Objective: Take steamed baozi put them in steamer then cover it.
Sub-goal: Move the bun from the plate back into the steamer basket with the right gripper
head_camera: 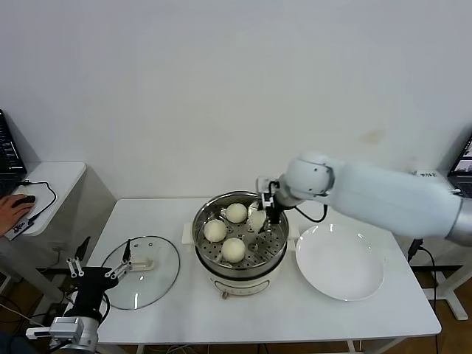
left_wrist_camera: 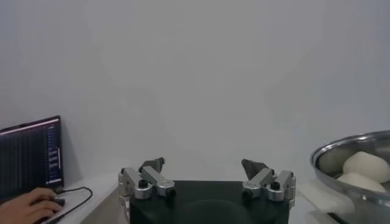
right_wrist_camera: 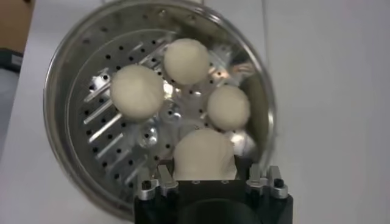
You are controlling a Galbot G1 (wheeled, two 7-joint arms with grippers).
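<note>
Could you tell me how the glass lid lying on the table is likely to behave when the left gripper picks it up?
The lid is glass, so probably fragile and fairly heavy for its size. Its smooth dome looks slippery, so the white handle seems the safest grip. Lying flat beside the steamer, it should not roll. The left gripper waits nearby, jaws open.
</note>
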